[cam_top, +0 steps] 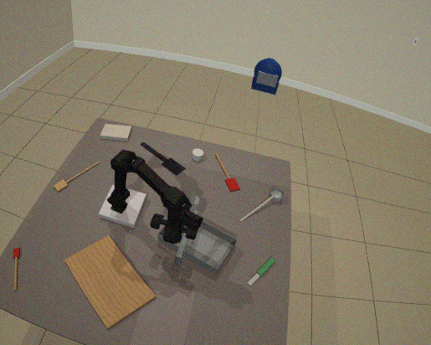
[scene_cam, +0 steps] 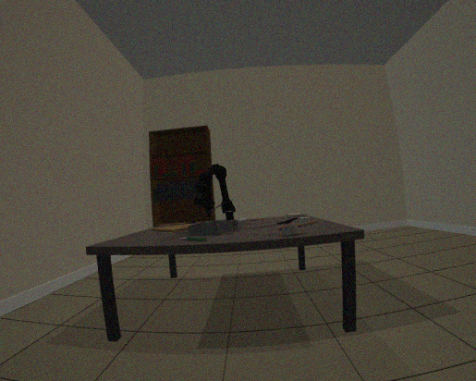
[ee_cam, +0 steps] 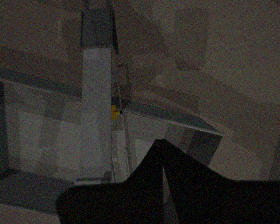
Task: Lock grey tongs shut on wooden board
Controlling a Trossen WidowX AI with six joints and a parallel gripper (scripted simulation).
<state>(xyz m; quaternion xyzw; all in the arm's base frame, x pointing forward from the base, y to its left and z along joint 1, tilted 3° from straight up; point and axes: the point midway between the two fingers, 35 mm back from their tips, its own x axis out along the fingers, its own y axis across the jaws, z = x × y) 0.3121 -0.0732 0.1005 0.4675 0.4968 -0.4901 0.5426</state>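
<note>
While the gripper (cam_top: 171, 241) (ee_cam: 160, 144) hangs closed and empty above, the smooth grey tongs (cam_top: 180, 250) (ee_cam: 96, 115) span the rectangular tin (cam_top: 225, 258) (scene_cam: 213, 227) (ee_cam: 175, 122), right of the wood-grained board (cam_top: 110, 281) (scene_cam: 172, 227).

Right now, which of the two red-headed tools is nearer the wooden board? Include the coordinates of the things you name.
The one left of the board (cam_top: 110, 282) in the top view (cam_top: 16, 254); the other lies beyond the roasting tin (cam_top: 225, 259).

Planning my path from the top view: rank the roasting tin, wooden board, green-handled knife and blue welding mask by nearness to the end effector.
1. Roasting tin, directly beneath the end effector.
2. Wooden board, lower left.
3. Green-handled knife, lower right.
4. Blue welding mask, far off near the wall.
</note>
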